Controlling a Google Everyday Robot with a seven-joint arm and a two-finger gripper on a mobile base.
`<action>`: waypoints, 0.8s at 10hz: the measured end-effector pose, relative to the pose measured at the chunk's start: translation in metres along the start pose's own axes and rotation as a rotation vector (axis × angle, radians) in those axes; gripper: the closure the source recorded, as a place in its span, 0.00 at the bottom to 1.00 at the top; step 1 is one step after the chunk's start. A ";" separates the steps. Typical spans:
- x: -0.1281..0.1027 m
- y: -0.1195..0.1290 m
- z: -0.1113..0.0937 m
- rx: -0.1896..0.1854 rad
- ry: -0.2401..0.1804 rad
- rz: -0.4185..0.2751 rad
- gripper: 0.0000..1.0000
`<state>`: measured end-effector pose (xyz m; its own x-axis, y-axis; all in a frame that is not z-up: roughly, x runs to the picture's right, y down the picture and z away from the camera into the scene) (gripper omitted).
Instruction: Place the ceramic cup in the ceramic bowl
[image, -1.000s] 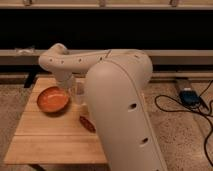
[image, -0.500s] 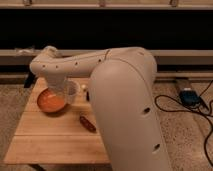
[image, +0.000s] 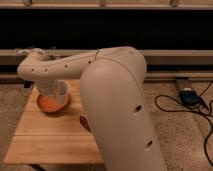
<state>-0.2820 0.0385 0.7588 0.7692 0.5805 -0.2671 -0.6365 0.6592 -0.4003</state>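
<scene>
At the left of the frame the gripper (image: 50, 90) hangs over the ceramic bowl (image: 49, 104) on the desk (image: 55, 137), seemingly grasping the ceramic cup (image: 60, 93). It should lower the cup straight to the bowl's middle, then release gently.

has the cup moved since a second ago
Yes. The cup, carried at the gripper, has shifted left along the table and now sits over the bowl instead of off its right side.
</scene>
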 end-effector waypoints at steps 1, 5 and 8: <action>-0.009 0.008 0.003 0.004 -0.005 -0.026 1.00; -0.030 0.023 0.017 0.032 -0.001 -0.092 0.93; -0.047 0.018 0.038 0.071 0.017 -0.102 0.63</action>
<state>-0.3317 0.0415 0.7972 0.8307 0.5006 -0.2434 -0.5567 0.7470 -0.3634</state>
